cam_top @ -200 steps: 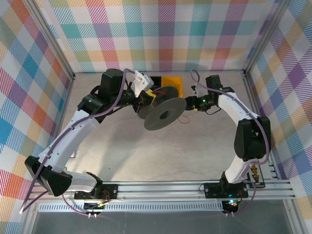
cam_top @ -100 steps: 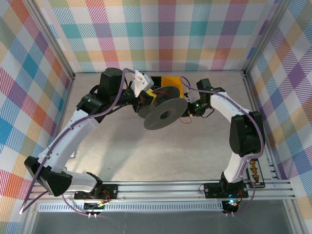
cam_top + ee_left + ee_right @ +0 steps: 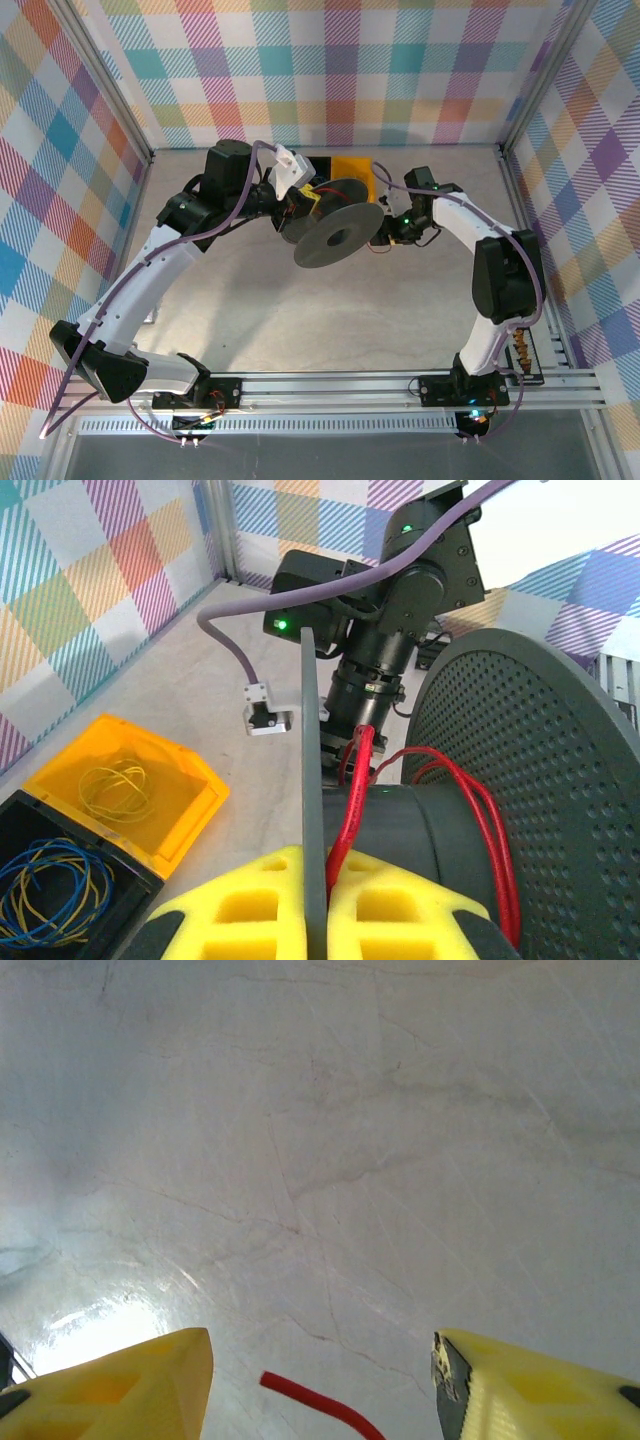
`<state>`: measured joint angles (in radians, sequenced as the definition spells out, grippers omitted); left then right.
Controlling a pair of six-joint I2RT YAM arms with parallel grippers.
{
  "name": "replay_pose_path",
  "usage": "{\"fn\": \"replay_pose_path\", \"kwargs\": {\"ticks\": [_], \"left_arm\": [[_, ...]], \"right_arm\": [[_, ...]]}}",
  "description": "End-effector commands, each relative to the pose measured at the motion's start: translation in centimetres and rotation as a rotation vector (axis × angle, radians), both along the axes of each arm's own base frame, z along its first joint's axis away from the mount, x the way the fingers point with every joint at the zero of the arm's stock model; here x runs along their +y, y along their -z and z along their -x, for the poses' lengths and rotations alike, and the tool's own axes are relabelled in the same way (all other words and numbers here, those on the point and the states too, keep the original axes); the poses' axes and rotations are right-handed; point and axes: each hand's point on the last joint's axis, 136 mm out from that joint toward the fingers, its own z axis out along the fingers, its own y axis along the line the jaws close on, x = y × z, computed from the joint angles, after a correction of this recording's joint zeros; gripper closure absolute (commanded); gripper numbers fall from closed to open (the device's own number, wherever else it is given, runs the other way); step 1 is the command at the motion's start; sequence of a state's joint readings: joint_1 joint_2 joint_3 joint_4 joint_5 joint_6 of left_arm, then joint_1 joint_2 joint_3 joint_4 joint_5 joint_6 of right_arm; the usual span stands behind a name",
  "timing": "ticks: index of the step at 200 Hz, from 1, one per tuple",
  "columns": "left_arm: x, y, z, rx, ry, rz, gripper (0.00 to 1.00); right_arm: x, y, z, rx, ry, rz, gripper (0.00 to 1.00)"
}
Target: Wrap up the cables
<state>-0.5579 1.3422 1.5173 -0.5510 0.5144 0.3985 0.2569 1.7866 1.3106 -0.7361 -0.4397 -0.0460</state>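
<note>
The black spool [image 3: 335,235] is held tilted above the table. My left gripper [image 3: 322,910] is shut on the spool's thin flange [image 3: 312,730], which stands edge-on between the yellow pads. The red cable [image 3: 352,800] runs past that flange, and a few turns lie on the dark hub [image 3: 440,850]. A loose tail of the cable [image 3: 378,247] hangs at the spool's right side. My right gripper [image 3: 385,238] is right beside the spool. It stands open [image 3: 322,1360] just above the table, and the cable's free end [image 3: 320,1405] lies between its fingers, touching neither.
A yellow bin [image 3: 120,790] of yellow wire and a black bin [image 3: 50,880] of blue wire sit at the back, behind the spool. The yellow bin [image 3: 352,168] is close to both wrists. Checkered walls and metal posts enclose the table.
My right gripper has moved lower, close to the spool, and its jaws have narrowed. The left arm and spool have barely moved.
</note>
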Motion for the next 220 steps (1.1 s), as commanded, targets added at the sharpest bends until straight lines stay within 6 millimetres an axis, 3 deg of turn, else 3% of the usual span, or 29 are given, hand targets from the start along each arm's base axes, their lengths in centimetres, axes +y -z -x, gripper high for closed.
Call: {"fn": "replay_pose_path", "kwargs": {"ticks": [1,23,45,101,149,168,220], "left_arm": [[-0.2,-3.6,0.3,-0.096,0.026,0.055,1.00],[-0.3,-3.5,0.2,-0.095,0.025,0.053,1.00],[-0.3,-3.6,0.2,-0.095,0.025,0.056,1.00],[-0.1,-3.9,0.3,-0.106,0.016,0.056,1.00],[-0.2,-4.0,0.2,-0.104,0.019,0.062,1.00],[-0.2,-3.8,-0.1,-0.092,0.003,0.066,1.00],[0.6,-5.0,-2.5,-0.012,-0.078,0.208,1.00]], "right_arm": [[0.4,-1.4,1.3,-0.016,-0.033,-0.035,0.40],[0.3,-1.5,1.8,-0.015,-0.035,-0.039,0.42],[0.2,-1.2,2.1,-0.008,-0.033,-0.032,0.51],[0.2,-0.2,2.6,0.022,-0.033,-0.032,0.59],[-0.2,0.1,2.3,-0.002,-0.012,-0.012,0.83],[-0.9,0.0,1.8,-0.054,0.020,0.022,1.00],[-4.3,-1.1,0.6,-0.189,0.176,0.096,1.00]]}}
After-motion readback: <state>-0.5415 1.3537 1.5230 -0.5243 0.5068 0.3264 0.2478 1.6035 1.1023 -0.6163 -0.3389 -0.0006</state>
